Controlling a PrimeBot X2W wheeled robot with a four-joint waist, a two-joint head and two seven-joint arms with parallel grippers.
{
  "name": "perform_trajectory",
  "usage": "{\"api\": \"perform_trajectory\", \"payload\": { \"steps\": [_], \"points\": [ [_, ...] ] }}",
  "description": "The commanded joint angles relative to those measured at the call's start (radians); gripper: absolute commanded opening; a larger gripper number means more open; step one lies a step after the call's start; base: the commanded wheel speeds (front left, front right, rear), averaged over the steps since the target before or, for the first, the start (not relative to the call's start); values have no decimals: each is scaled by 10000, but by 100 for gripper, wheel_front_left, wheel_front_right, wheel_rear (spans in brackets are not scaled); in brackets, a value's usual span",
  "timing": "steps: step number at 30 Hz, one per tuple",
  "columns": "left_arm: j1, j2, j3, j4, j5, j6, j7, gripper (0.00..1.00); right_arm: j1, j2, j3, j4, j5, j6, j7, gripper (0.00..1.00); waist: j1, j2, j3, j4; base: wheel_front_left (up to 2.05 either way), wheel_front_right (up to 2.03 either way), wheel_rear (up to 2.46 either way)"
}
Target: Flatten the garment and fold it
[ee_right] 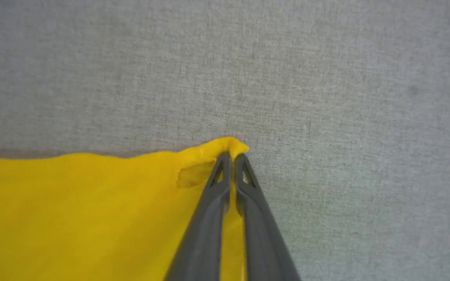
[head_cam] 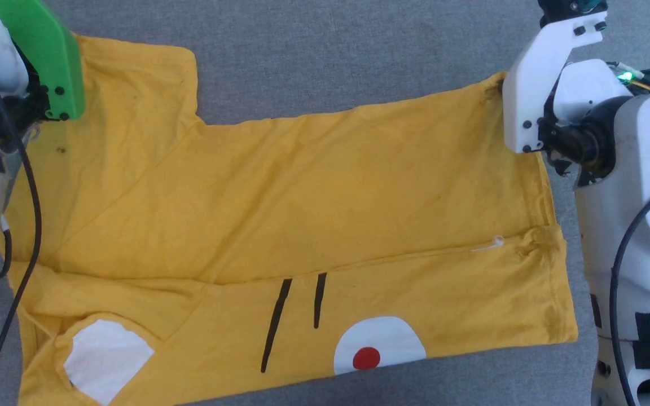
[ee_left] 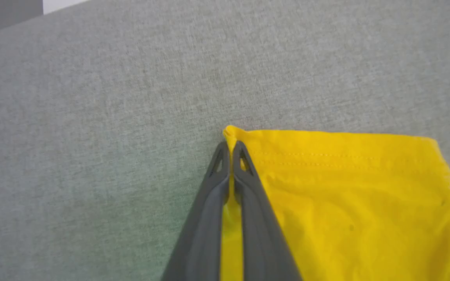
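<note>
Our bright yellow short-sleeved cotton T-shirt lies sideways on the grey woven surface. We judge one long fold made across its face print, with further folds left. Our left gripper pinches a sleeve corner, our right gripper a hem corner. The head view cuts off the left end of the shirt's near edge.

Pale arms with black cables; green left bracket, white right bracket.

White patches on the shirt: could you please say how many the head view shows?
2: a plain patch at lower left, a patch with a red dot at lower centre. The shirt is folded, so more may be hidden.
</note>
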Motion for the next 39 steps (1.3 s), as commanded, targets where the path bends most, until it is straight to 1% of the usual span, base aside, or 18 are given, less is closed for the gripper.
{"api": "perform_trajectory", "payload": {
  "steps": [1, 3, 6, 7, 10, 14, 17, 20, 25, 26, 28, 32, 34, 39],
  "points": [
    [94, 31, -74, -28, 227, -204, -498, 0, 354, 39, 118, 44, 79, -13, -181, 0, 0, 0, -183, 33, 0, 0, 0],
    [281, 124, -138, -153, 556, -440, -1541, 0, 610, 16, 206, -136, 127, -13, -674, 0, 0, 0, -416, 85, 0, 0, 0],
    [792, 125, -36, -341, 756, -609, -3128, 0, 1174, -114, 373, -450, 225, -13, -1580, 0, 0, 0, -852, 202, 0, 0, 0],
    [1071, 106, 31, -432, 786, -617, -3713, 0, 1428, -180, 432, -590, 274, -13, -2044, 0, 0, 0, -1072, 265, 0, 0, 0],
    [1966, 135, 245, -774, 745, -587, -4941, 0, 2093, -336, 579, -915, 408, -13, -3319, 0, 0, 0, -1596, 391, 0, 0, 0],
    [3421, 189, 553, -1445, 553, -364, -6072, 0, 3014, -456, 483, -1229, 637, -13, -4964, 0, 0, 0, -2361, 640, 0, 0, 0],
    [4581, 210, 898, -2126, 294, -40, -6669, 0, 3675, -521, 310, -1375, 692, -13, -6051, 0, 0, 0, -2874, 814, 0, 0, 0],
    [5734, 266, 1233, -2804, 2, 280, -7013, 0, 4314, -610, 169, -1373, 751, -13, -6667, 0, 0, 0, -3313, 964, 0, 0, 0],
    [7621, 294, 1602, -3771, -467, 828, -7118, 0, 5274, -704, -50, -1357, 887, -13, -6815, 0, 0, 0, -3857, 1144, 0, 0, 0],
    [8858, 229, 1752, -4284, -738, 1200, -7126, 0, 5800, -812, -160, -1364, 874, -13, -6653, 0, 0, 0, -4081, 1208, 0, 0, 0],
    [9553, 108, 1727, -4495, -958, 1293, -7114, 0, 6104, -902, -217, -1363, 823, -13, -6485, 0, 0, 0, -4167, 1271, 0, 0, 0],
    [10653, -231, 1423, -4609, -1334, 1245, -7111, 0, 6634, -1108, -223, -1284, 682, -13, -5949, 0, 0, 0, -4267, 1368, 0, 0, 0],
    [10999, -405, 1203, -4483, -1463, 1145, -7112, 0, 6807, -1226, -247, -1202, 564, -13, -5699, 0, 0, 0, -4270, 1417, 0, 0, 0],
    [11190, -732, 685, -3823, -1533, 784, -7174, 0, 6982, -1380, -241, -879, 290, -13, -5082, 0, 0, 0, -4204, 1529, 0, 0, 0]
  ]
}}
